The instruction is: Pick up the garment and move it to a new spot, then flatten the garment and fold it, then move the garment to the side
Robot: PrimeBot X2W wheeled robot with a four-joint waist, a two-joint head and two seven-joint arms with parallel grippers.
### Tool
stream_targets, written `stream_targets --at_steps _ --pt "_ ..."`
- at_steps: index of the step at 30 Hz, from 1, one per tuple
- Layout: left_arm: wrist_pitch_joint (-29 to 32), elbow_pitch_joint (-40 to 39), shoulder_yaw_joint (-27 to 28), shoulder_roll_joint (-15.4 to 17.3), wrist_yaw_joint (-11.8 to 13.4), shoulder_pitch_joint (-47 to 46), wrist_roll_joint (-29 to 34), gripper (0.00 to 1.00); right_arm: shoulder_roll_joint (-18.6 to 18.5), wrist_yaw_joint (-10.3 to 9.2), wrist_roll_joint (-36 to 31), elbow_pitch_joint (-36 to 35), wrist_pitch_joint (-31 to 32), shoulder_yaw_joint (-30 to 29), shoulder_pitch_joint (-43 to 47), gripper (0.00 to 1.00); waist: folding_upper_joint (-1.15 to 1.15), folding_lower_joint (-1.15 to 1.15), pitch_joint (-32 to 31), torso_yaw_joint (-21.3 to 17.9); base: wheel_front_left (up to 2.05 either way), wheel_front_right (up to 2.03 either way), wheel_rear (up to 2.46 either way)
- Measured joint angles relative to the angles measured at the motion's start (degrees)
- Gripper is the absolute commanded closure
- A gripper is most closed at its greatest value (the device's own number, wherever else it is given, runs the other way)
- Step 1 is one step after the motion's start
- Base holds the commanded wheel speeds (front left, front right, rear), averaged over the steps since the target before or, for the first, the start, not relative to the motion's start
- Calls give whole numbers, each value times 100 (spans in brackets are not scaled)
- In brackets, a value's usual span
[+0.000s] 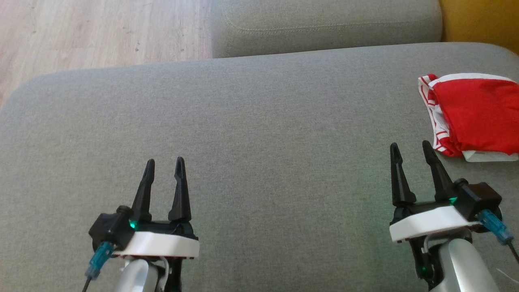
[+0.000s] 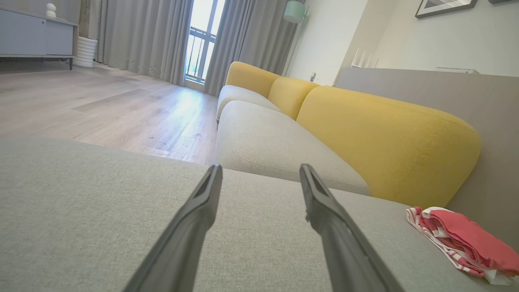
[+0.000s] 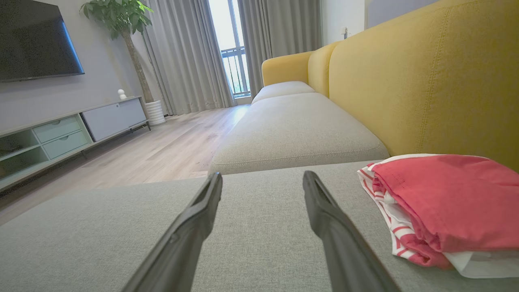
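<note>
The garment [image 1: 472,113] is a red piece with red-and-white striped trim, folded into a compact stack at the right side of the grey sofa seat [image 1: 259,121]. It also lies at the lower right of the left wrist view as the garment [image 2: 462,239] and close on the right in the right wrist view as the garment [image 3: 442,202]. My right gripper [image 1: 410,147] hovers open just left of and below it, touching nothing. My left gripper [image 1: 165,164] is open over bare cushion at the lower left, far from the garment.
A second grey seat cushion [image 1: 324,24] adjoins the far edge. Yellow backrests [image 2: 385,138] run along the right. Wooden floor [image 1: 101,32] lies beyond the cushion's far left edge. A TV cabinet [image 3: 61,134], a potted plant [image 3: 121,24] and curtains stand across the room.
</note>
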Motion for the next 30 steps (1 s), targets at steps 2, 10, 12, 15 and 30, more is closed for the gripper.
stream_targets --at_steps 2,10,12,15,30 --pt "0 -36 8 2 -51 -1 10 0 0 0 -1 -3 0 7 0 0 0 0 9 -7 0 0 0" --pt "1 -73 67 0 5 7 -44 100 1 -2 -1 66 0 14 9 100 0 0 1 -16 0 0 0" --pt "2 118 42 -4 7 93 -51 100 5 -5 0 259 1 24 85 100 0 0 1 -17 0 0 0" --pt "52 212 45 -3 7 276 -174 100 9 -5 143 344 30 25 265 100 0 0 -5 -19 0 0 0" --pt "289 215 218 0 -44 285 -1067 100 9 -7 1232 342 198 -41 250 100 0 0 -40 -28 0 0 0"
